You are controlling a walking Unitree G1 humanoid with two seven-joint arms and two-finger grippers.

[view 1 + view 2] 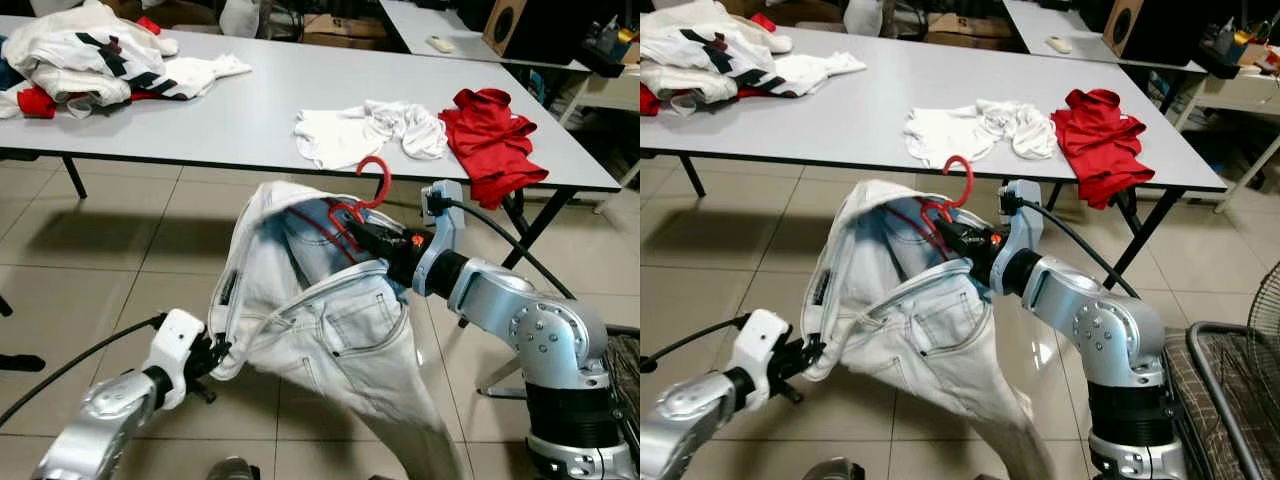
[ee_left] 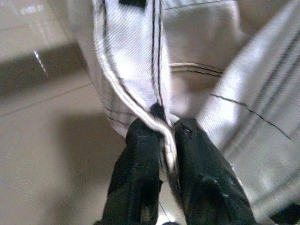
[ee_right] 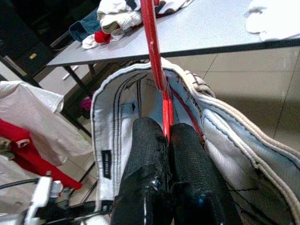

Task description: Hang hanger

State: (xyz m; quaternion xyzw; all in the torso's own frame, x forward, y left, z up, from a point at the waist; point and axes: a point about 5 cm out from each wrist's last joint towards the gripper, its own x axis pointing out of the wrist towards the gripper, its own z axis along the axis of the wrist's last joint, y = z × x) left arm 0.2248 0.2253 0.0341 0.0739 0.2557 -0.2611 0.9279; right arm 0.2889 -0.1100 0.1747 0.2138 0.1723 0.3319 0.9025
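Note:
A red hanger pokes its hook up out of the waistband of pale, light-wash jeans held in the air in front of the grey table. My right gripper is shut on the hanger's neck inside the waistband; the red hanger runs up between its fingers. My left gripper, lower down, is shut on the jeans' waistband edge. The legs hang toward the tiled floor. The hanger's arms are hidden inside the jeans.
On the table lie a white garment, a red garment draped over the front edge near the right end, and a pile of white, black and red clothes at the far left. A dark frame stands at the right.

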